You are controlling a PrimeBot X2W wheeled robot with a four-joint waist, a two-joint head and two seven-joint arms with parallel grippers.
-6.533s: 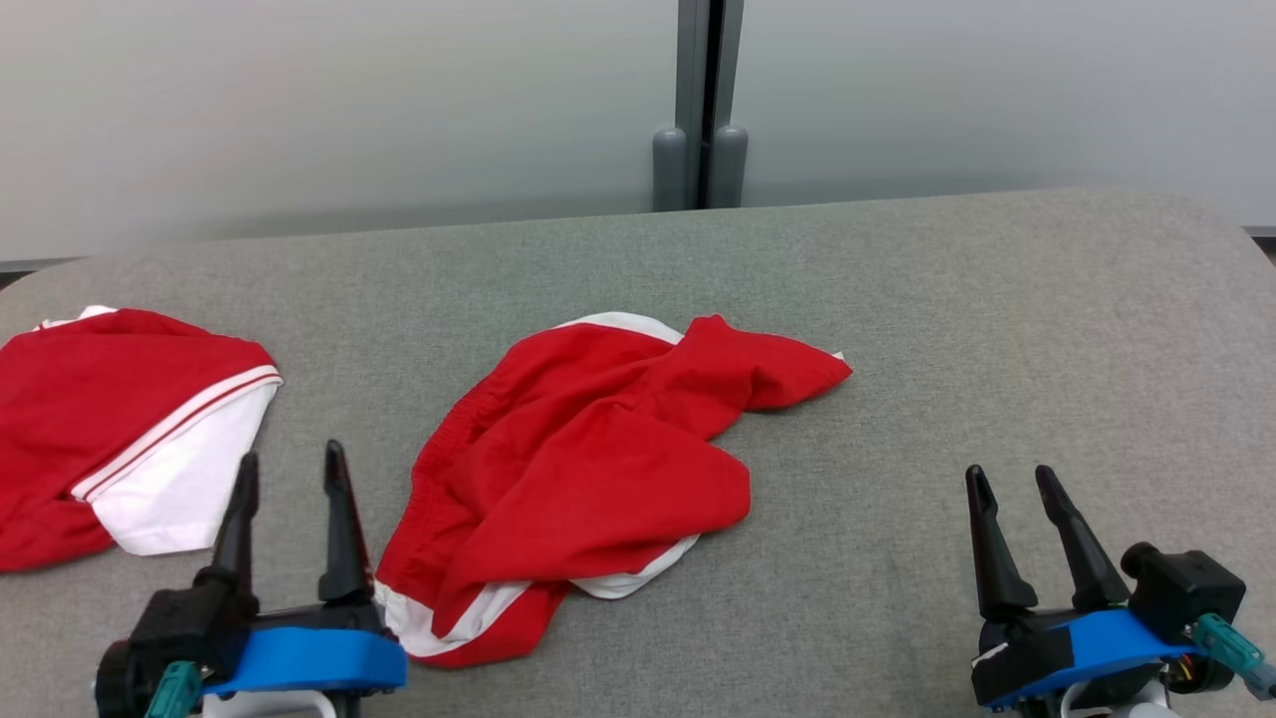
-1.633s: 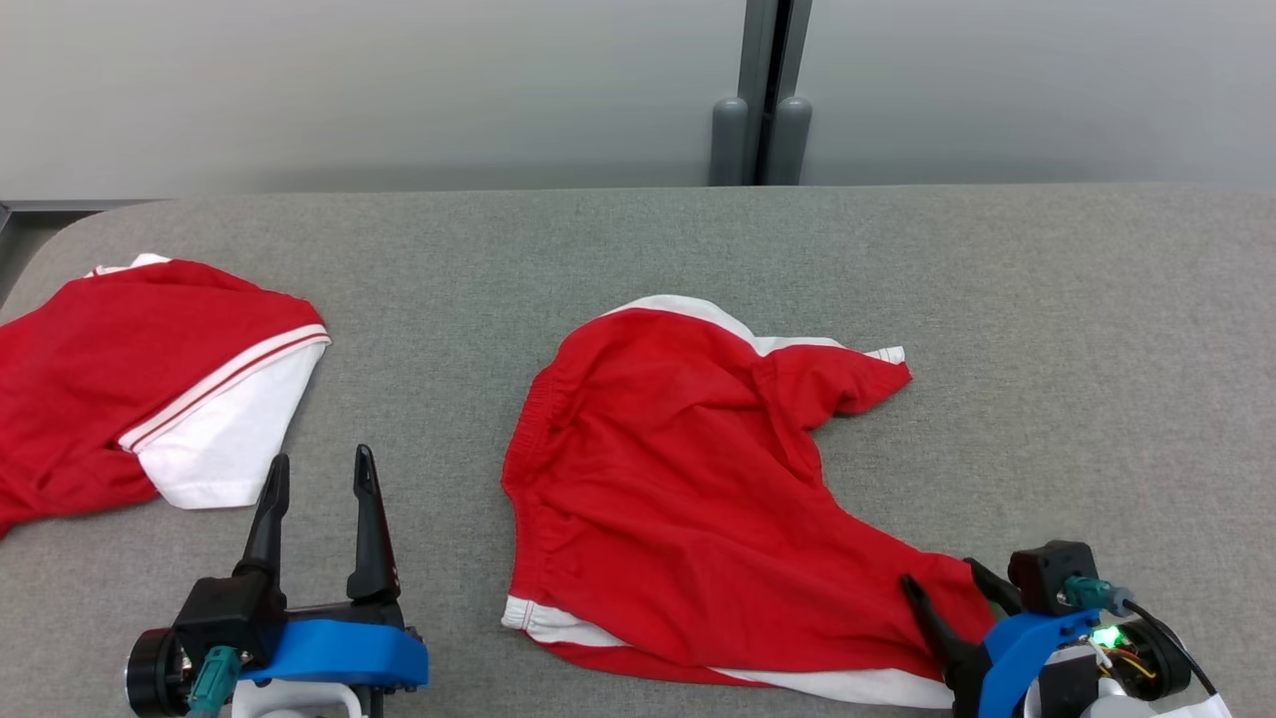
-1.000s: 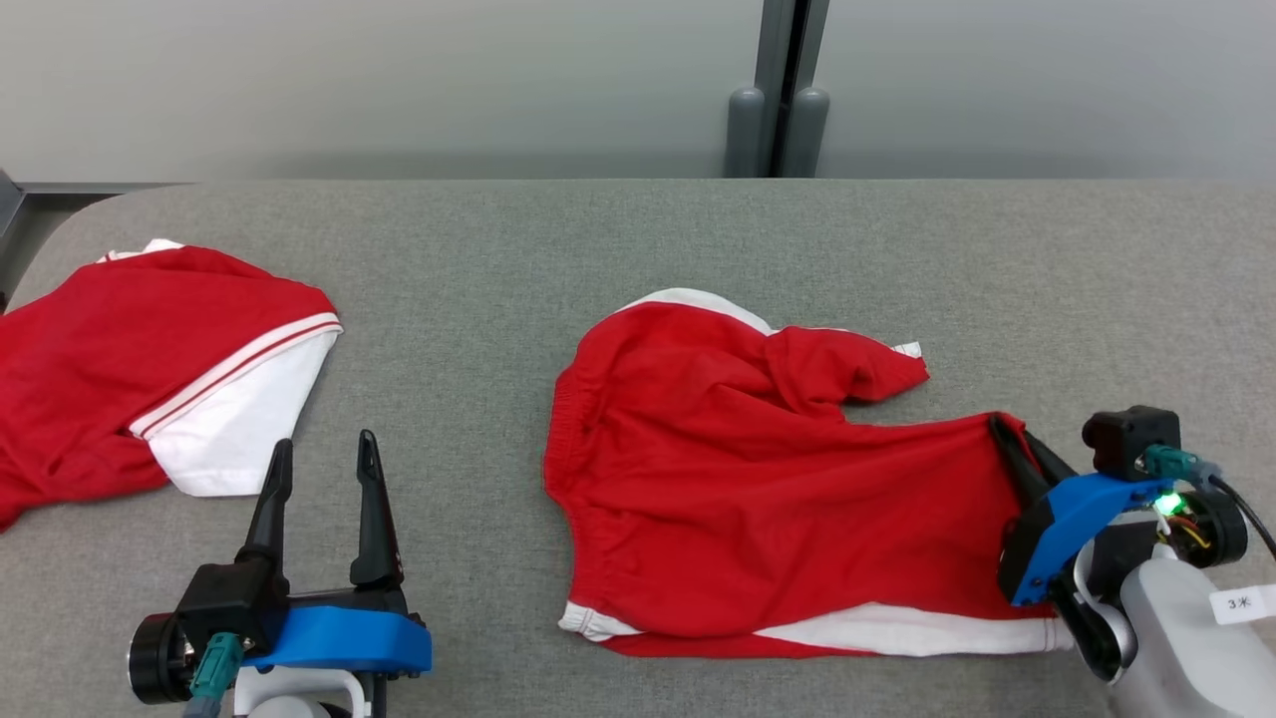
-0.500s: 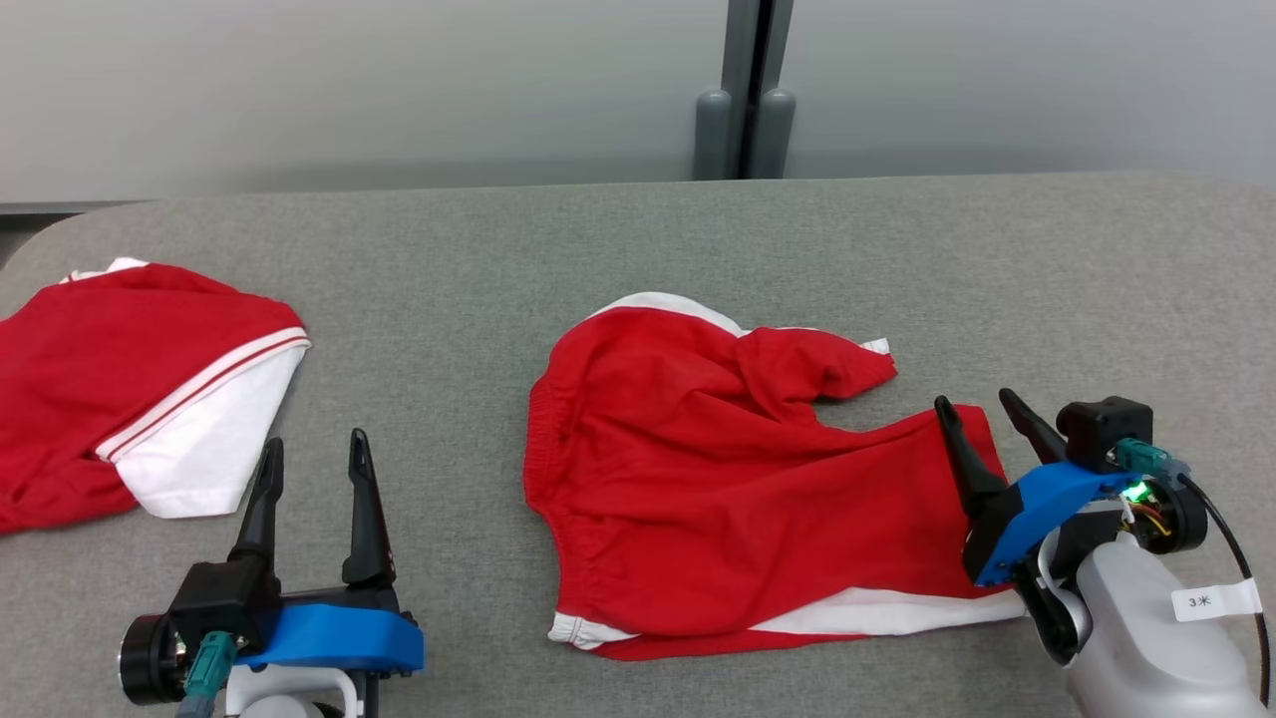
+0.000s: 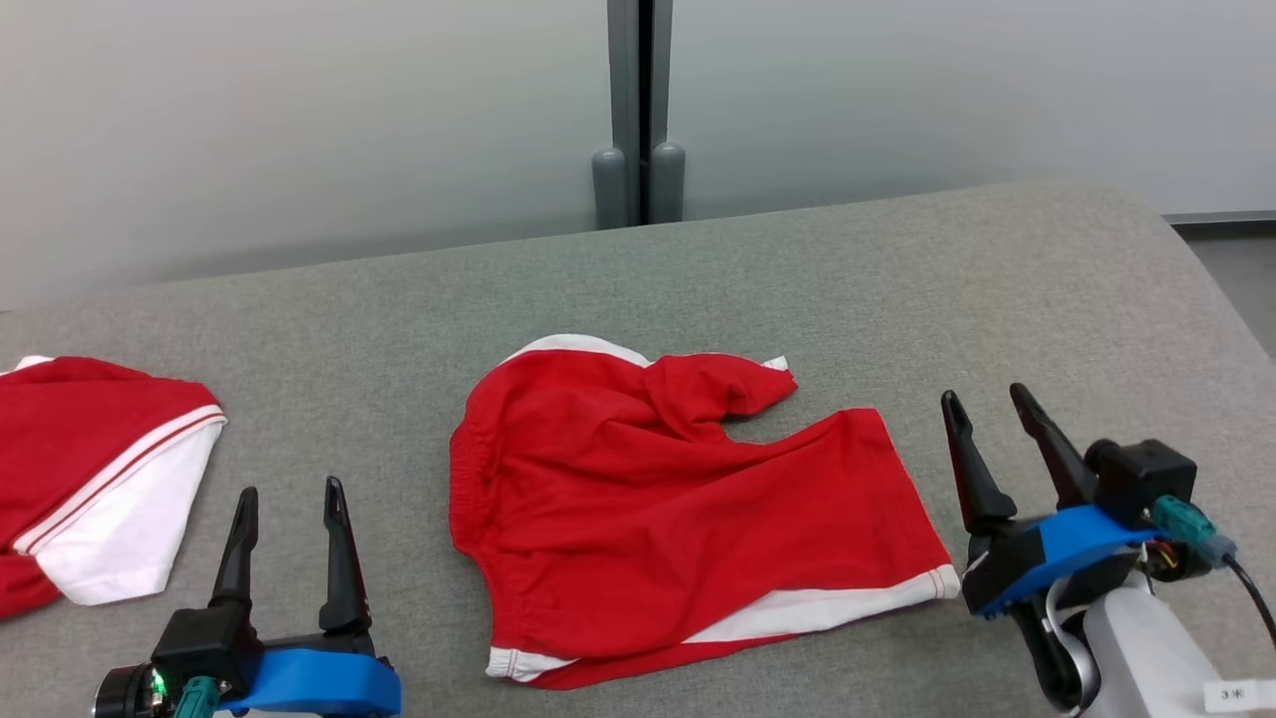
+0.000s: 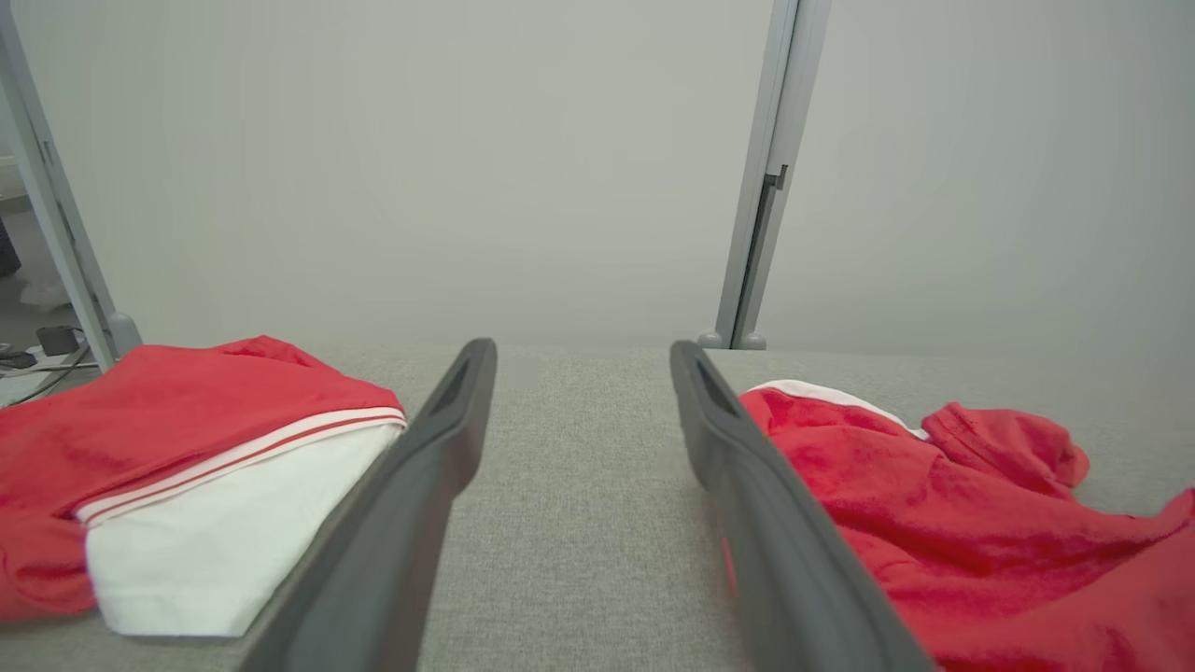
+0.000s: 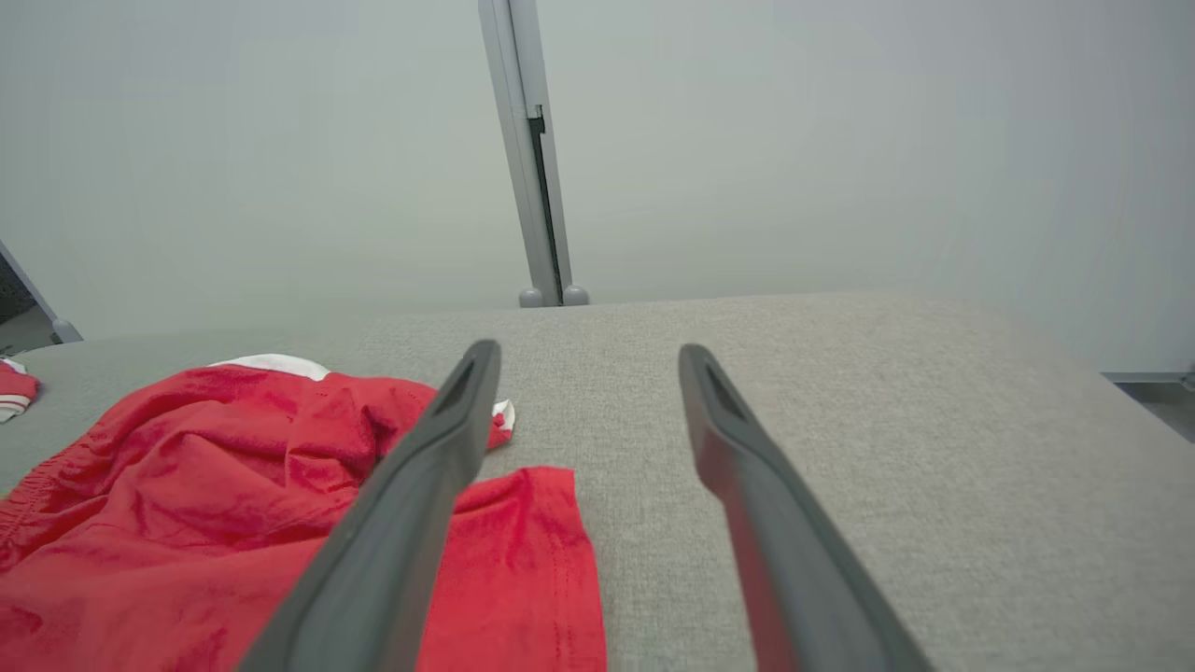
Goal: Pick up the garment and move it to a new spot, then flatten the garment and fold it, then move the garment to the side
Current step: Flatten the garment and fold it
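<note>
Head view, garment (image 5: 678, 509): red shorts with white trim, lying near the middle of the grey worktop (image 5: 897, 289), partly spread, not folded.
garment, shape: gathered waistband along the left edge; one leg laid flat toward the right, with a white band along its near hem; other leg bunched and twisted at the far side, with a white strip showing along the far edge.
right gripper (image 5: 982, 394): just beside the right-hand hem of the garment, pointing away from the robot, jaws apart, nothing between them.
right wrist view: bare grey worktop between the two fingers (image 7: 415, 485); edge of the red leg passing behind the left-hand one; cannot tell whether cloth and finger touch.
left gripper (image 5: 290, 487): at the lower left, over bare worktop between the two pieces of clothing, jaws apart and empty.
left wrist view: grey worktop in the gap between the two dark fingers, red cloth on either side of them.
second garment (image 5: 90, 479): red with a white panel and a red-and-white stripe, at the left end of the worktop, well apart from the first, cut off by the picture's edge.
worktop, surface: grey woven covering, rounded at the far right corner.
background: pale grey wall panels (image 5: 299, 130) behind the far edge, joined at a grey upright post (image 5: 638, 110).
</note>
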